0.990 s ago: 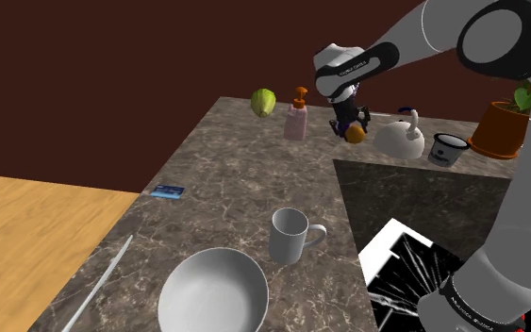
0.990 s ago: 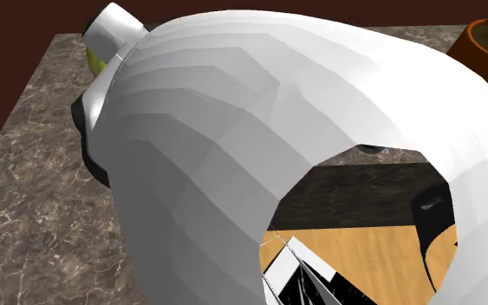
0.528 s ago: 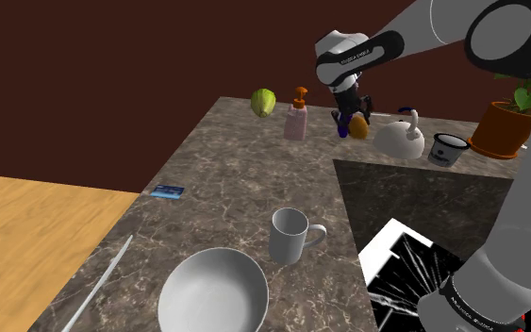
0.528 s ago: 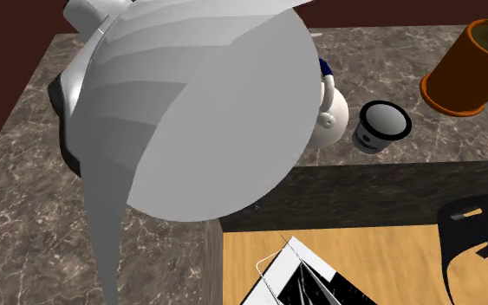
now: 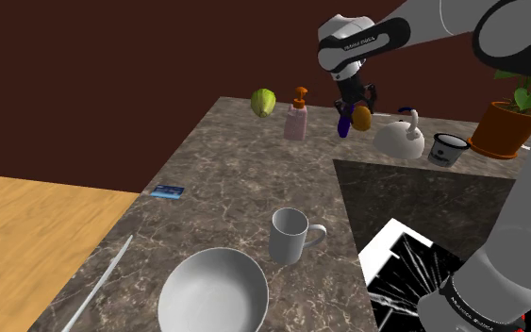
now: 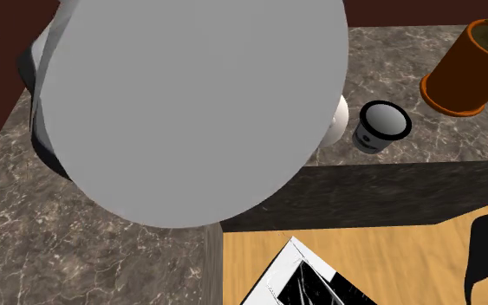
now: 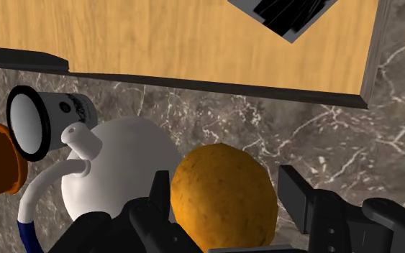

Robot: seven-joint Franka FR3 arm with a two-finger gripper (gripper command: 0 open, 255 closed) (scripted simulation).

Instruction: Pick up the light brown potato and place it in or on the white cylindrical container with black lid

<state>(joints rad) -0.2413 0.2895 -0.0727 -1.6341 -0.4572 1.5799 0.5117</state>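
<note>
The hand grips the orange-brown potato above the marbled table. On so round a skin the grip may slip. Just beyond, the white kettle's spout could be clipped. Farther on, the narrow black-rimmed white container might tip.

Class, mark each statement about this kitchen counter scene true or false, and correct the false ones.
1. The jaws clasp the potato. True.
2. The potato already lies in the container. False: it is in the jaws, beside the white kettle.
3. The mug stands upright near the bowl. True.
4. The soap bottle lies on its side. False: it stands upright.
</note>
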